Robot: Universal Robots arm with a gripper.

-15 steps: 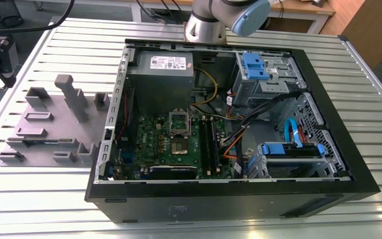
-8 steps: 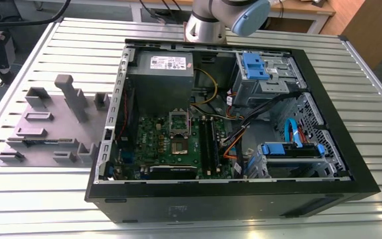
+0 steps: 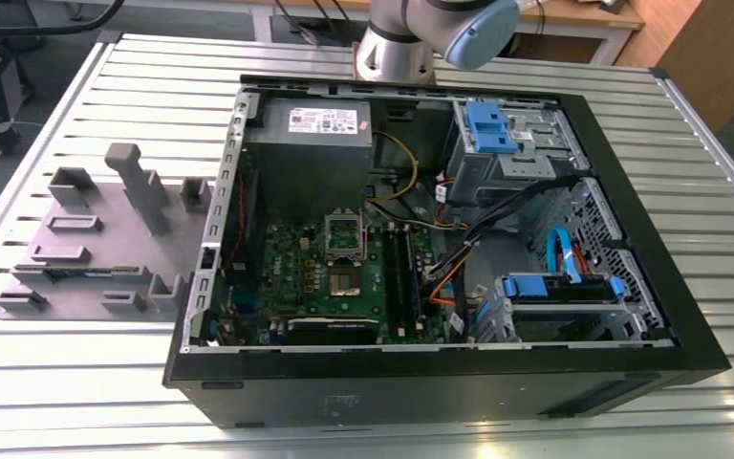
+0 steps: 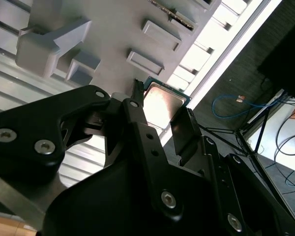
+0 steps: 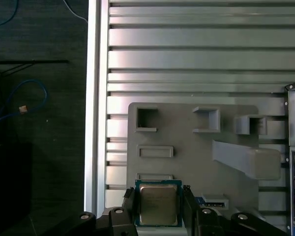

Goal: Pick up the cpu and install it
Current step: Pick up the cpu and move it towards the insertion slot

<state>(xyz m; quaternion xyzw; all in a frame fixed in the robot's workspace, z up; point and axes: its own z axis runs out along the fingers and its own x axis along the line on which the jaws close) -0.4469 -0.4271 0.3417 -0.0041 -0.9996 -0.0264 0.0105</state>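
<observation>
— Where is the cpu (image 5: 159, 204)?
— Between the two black fingers (image 5: 189, 209) of the pincer (image 5: 158, 192). In both wrist views its silver-grey top faces the camera, with a green rim around it.
— So the pincer is pinching it?
— Yes, one finger presses each of two opposite edges of the chip, which hangs in the air above the grey fixture plate (image 5: 187, 142).
— What lies below?
— The plate with its pockets and raised blocks, resting on the slatted aluminium desk (image 5: 196, 54).
— And the computer?
— In the exterior view the open computer case (image 3: 648, 316) sits on the desk at the fixture plate's right. The green motherboard (image 3: 291, 277) lies inside, its socket (image 3: 345, 280) bare, with the dark metal socket frame (image 3: 345, 229) just beyond it. The robot arm (image 3: 424, 33) rises at the far edge.
</observation>
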